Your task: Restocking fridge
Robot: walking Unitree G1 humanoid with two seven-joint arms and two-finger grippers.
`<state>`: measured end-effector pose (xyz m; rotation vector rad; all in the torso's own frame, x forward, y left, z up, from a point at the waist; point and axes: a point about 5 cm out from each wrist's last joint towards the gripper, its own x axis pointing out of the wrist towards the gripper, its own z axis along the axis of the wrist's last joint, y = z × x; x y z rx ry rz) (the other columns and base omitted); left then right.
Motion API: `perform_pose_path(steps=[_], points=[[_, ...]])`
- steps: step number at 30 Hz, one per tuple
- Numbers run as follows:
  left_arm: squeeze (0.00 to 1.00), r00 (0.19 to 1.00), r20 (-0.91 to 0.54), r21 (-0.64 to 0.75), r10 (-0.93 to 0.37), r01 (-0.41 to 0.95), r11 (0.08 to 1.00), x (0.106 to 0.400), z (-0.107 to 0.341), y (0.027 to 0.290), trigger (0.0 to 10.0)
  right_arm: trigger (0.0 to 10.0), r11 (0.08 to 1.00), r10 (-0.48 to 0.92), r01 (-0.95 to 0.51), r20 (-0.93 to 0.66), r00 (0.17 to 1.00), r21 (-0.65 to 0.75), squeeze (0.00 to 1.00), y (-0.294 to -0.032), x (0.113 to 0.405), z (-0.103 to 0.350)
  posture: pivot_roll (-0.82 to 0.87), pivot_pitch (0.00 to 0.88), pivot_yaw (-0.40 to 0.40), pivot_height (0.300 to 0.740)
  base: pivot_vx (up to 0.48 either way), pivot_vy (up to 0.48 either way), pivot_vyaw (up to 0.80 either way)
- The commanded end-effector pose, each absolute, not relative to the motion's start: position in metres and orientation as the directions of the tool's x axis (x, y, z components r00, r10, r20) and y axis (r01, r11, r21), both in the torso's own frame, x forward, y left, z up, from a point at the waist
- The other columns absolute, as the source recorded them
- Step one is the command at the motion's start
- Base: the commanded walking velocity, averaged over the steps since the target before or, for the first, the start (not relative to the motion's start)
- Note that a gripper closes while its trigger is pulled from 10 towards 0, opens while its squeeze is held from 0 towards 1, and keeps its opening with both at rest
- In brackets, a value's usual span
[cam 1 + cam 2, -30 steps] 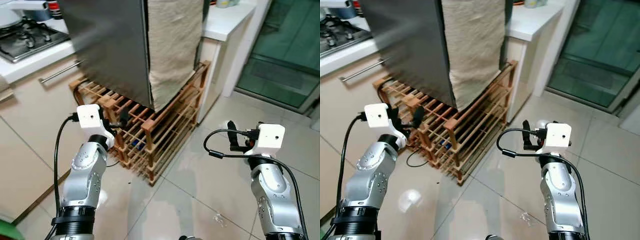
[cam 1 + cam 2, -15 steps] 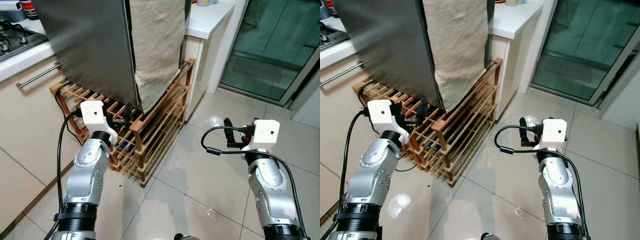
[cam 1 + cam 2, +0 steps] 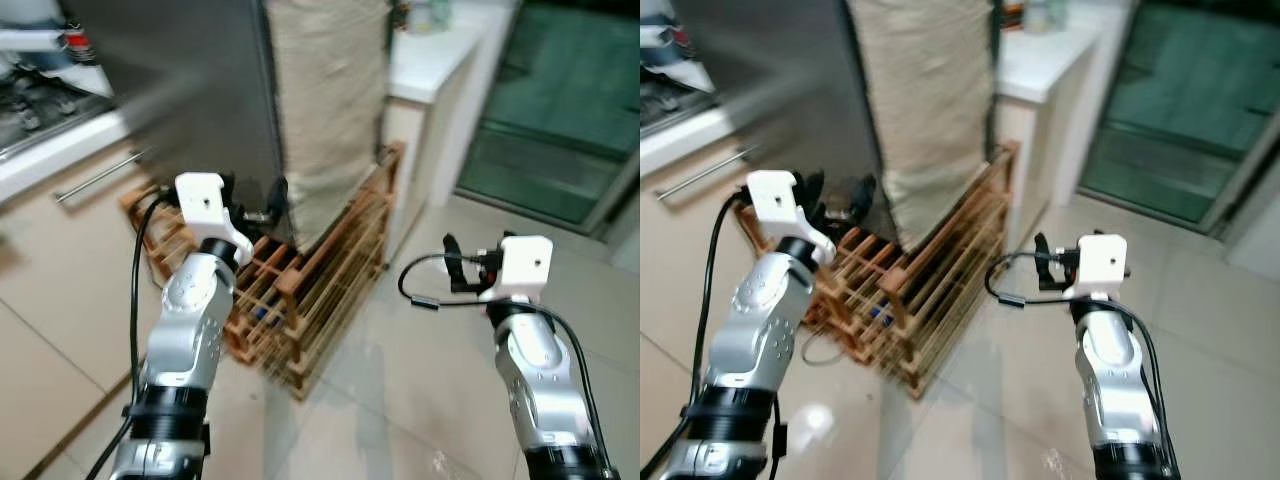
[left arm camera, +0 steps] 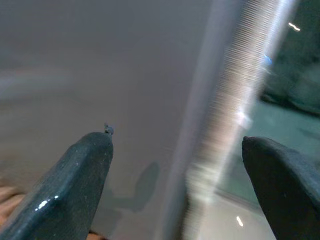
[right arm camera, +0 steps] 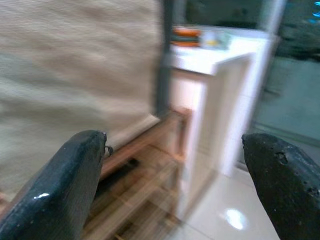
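Left eye view shows, nearest to the camera, the two silver arms raised over the pale tiled floor (image 3: 400,400). The left claw (image 3: 262,200) is lifted in front of the lower corner of the fridge (image 3: 190,90), very close to its steel door. In the left wrist view its two black fingers (image 4: 75,185) stand wide apart with nothing between them, and the grey door surface is just ahead. The right claw (image 3: 450,268) hangs over the open floor, well apart from the fridge. The right wrist view shows its fingers (image 5: 60,185) also spread and empty.

Behind the claws, a wooden rack (image 3: 310,290) stands on the floor, and the fridge rests on top of it. A beige cloth (image 3: 330,100) hangs down the side of the fridge. Further back on the left is a stove (image 3: 40,110) on the kitchen table (image 3: 60,160). On the right, a white table (image 3: 430,65) stands beside a dark glass door (image 3: 560,110).

The fridge door looks closed, and neither claw carries any item. I judge that the restocking is not yet begun: the door must be opened and the goods fetched. The pictures are blurred, so small details are not sure.
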<state>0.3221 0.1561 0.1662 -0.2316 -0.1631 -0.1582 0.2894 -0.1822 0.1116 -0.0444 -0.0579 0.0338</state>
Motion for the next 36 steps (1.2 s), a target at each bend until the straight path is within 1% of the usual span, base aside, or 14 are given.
perform_pose_path(steps=[1, 7, 10, 11, 15, 19, 25, 27, 30, 34, 36], points=[[0.0, 0.979, 0.175, -0.263, -0.102, 0.147, 0.953, 0.323, 0.169, 0.159, 10.0, 10.0, 0.997, 0.056, -0.052, 0.06, 0.997, -0.058, 0.0, -0.18, 0.289, 0.111, -0.07, 0.0, 0.052, 0.74, 0.401, 0.0, 0.0], [0.0, 0.983, 0.173, -0.261, -0.056, 0.101, 0.96, 0.322, 0.168, 0.163, 10.0, 10.0, 0.995, 0.074, -0.07, 0.055, 0.996, -0.068, 0.0, -0.178, 0.289, 0.108, -0.07, 0.0, 0.047, 0.74, 0.0, 0.0, 0.0], [0.0, 0.982, 0.172, -0.212, -0.078, 0.114, 0.971, 0.324, 0.17, 0.163, 10.0, 10.0, 0.995, 0.081, -0.078, 0.046, 0.996, -0.068, 0.0, -0.177, 0.29, 0.107, -0.07, 0.0, 0.045, 0.74, 0.0, 0.0, 0.0], [0.0, 0.983, 0.155, -0.188, -0.103, 0.132, 0.973, 0.326, 0.169, 0.161, 10.0, 10.0, 0.995, 0.08, -0.077, 0.041, 0.996, -0.065, 0.0, -0.177, 0.291, 0.106, -0.06, 0.0, 0.045, 0.74, 0.0, 0.0, -0.78], [0.0, 0.984, 0.134, -0.146, -0.117, 0.136, 0.98, 0.329, 0.165, 0.16, 10.0, 10.0, 0.995, 0.076, -0.073, 0.044, 0.996, -0.07, 0.0, -0.177, 0.292, 0.106, -0.07, 0.0, 0.052, 0.74, 0.0, 0.0, -0.77], [0.0, 0.986, 0.122, -0.139, -0.117, 0.133, 0.981, 0.328, 0.162, 0.16, 10.0, 10.0, 0.995, 0.071, -0.068, 0.045, 0.996, -0.069, 0.0, -0.178, 0.292, 0.105, -0.07, 0.0, 0.057, 0.74, 0.0, 0.0, -0.76], [0.0, 0.988, 0.104, -0.108, -0.112, 0.123, 0.986, 0.325, 0.153, 0.162, 10.0, 10.0, 0.995, 0.068, -0.065, 0.04, 0.997, -0.07, 0.0, -0.179, 0.291, 0.103, -0.07, 0.0, 0.055, 0.74, 0.0, 0.0, -0.76], [0.0, 0.991, 0.082, -0.085, -0.106, 0.113, 0.99, 0.318, 0.142, 0.167, 10.0, 10.0, 0.995, 0.07, -0.068, 0.036, 0.997, -0.073, 0.0, -0.18, 0.291, 0.102, -0.07, 0.0, 0.052, 0.74, 0.0, 0.0, -0.76], [0.0, 0.992, 0.073, -0.083, -0.1, 0.107, 0.991, 0.316, 0.139, 0.169, 10.0, 10.0, 0.994, 0.074, -0.071, 0.039, 0.997, -0.082, 0.0, -0.18, 0.291, 0.103, -0.07, 0.0, 0.047, 0.74, 0.0, 0.0, -0.76], [0.0, 0.992, 0.074, -0.081, -0.098, 0.104, 0.991, 0.315, 0.139, 0.169, 10.0, 10.0, 0.994, 0.072, -0.068, 0.045, 0.996, -0.082, 0.0, -0.181, 0.291, 0.103, -0.07, 0.0, 0.045, 0.74, 0.0, 0.0, -0.48], [0.0, 0.994, 0.073, -0.078, -0.082, 0.087, 0.993, 0.316, 0.14, 0.169, 10.0, 10.0, 0.994, 0.075, -0.071, 0.048, 0.996, -0.081, 0.0, -0.18, 0.291, 0.104, -0.06, 0.0, 0.04, 0.74, 0.0, 0.0, 0.0]])
